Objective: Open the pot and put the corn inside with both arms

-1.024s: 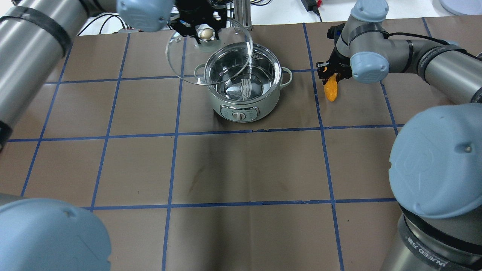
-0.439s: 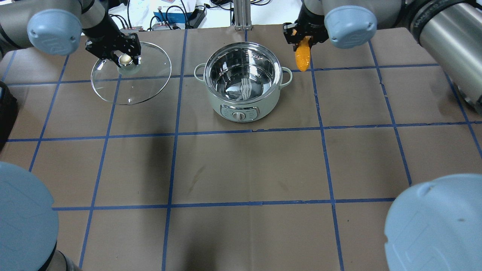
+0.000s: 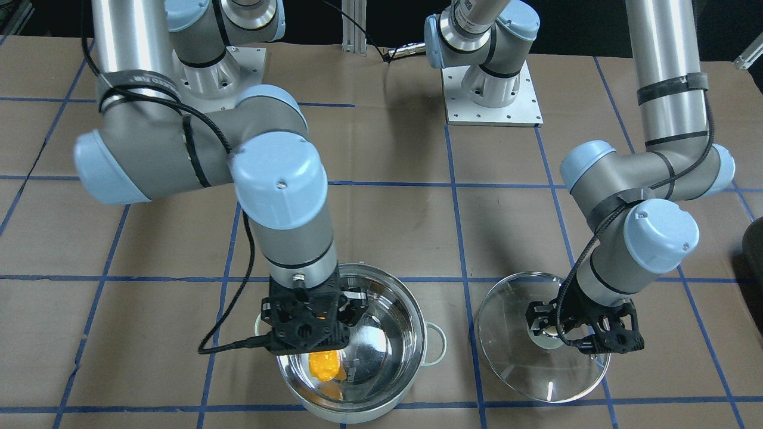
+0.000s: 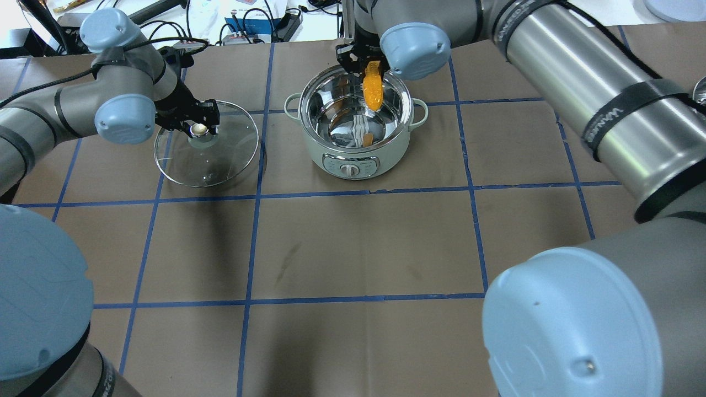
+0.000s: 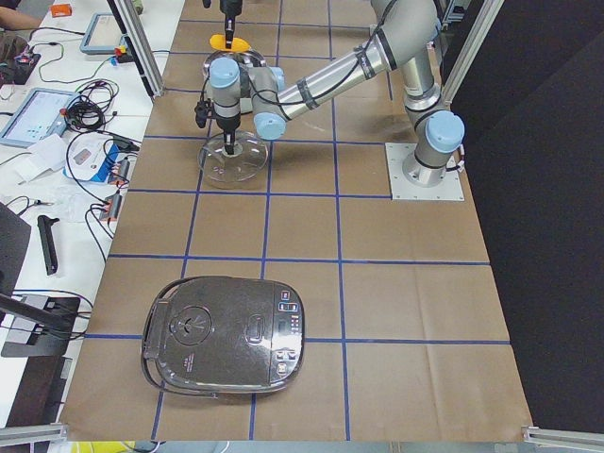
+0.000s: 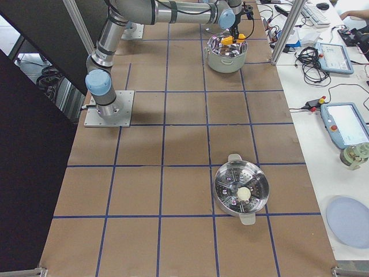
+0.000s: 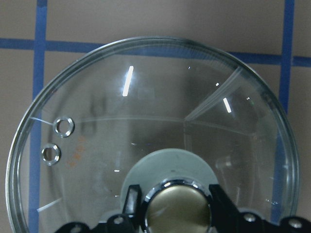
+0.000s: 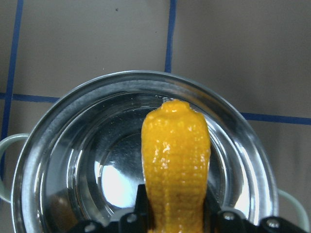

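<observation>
Front view, right gripper [image 3: 325, 357]: clamped on the corn [image 3: 325, 366], which hangs below the fingers inside the ring of the pot [image 3: 417, 339]
Front view, left gripper [image 3: 551, 330]: closed at the centre of the glass lid [image 3: 524, 375], beside the pot and apart from it
Overhead, corn: points down from the fingers into the open pot, nearer its far wall; no contact with the steel shows
Overhead, knob [image 4: 198, 130]: held between the left fingers, the lid spread beneath them over the papered table [image 4: 358, 248]; whether its rim rests there I cannot tell
Left side view: the lid sits under the near arm's fingers; a rice cooker [image 5: 226, 335] lies well apart from them
Right side view: the corn is a yellow spot under the fingers, over the pot; a steamer pan [image 6: 241, 193] stands well apart
Left wrist, fingers [image 7: 132, 206]: pressed on either side of the brass-coloured knob
Right wrist, fingers [image 8: 141, 204]: gripping the corn's thick end; the tip reaches out ahead of them over the pot's bottom, rim all round
Step in hand: the drop, as I judge it
Doing it well: lower until the tip is near the bottom, shift slightly off the far wall, then part the fingers straight and lift clear of the rim; hard plastic on steel may bounce, so release low
</observation>
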### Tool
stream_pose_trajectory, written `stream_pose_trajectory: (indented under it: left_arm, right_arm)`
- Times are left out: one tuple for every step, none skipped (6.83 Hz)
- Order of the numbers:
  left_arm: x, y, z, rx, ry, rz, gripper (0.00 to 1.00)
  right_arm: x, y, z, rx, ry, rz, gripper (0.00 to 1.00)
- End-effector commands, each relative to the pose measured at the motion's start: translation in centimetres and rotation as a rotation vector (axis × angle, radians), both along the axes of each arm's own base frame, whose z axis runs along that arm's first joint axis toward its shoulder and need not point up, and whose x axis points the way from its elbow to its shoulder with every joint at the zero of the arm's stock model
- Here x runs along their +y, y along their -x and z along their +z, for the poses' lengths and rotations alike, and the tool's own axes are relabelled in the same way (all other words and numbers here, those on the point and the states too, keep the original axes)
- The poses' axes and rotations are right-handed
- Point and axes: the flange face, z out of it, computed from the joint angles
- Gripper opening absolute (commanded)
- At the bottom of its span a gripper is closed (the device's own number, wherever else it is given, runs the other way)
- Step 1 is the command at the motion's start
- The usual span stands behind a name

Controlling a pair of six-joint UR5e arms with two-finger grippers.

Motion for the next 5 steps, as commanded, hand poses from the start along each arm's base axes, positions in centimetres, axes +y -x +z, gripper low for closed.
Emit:
stream_pose_trajectory:
  left_arm:
    - [0.1, 0.0, -0.2, -0.005, 0.017, 0.012, 1.0]
    - [0.6, 0.1, 2.4, -0.016, 0.035, 0.013, 1.0]
    - [1.9, 1.3, 5.6, -0.013, 0.013, 0.018, 1.0]
    - [3.3, 2.7, 10.3, -0.005, -0.001, 0.074, 1.0]
    - [5.7, 6.3, 16.5, -0.003, -0.022, 0.05, 1.0]
  right_arm:
    - [-0.9, -2.2, -3.9, 0.005, -0.025, 0.011, 0.27]
    - [-1.4, -2.4, -6.4, 0.015, -0.047, 0.013, 0.27]
    - [-1.8, -2.5, -7.8, 0.015, -0.038, 0.014, 0.28]
    - [-1.6, -2.4, -8.5, 0.021, -0.049, 0.015, 0.32]
    - [-1.3, -2.1, -9.4, 0.042, -0.06, 0.012, 0.44]
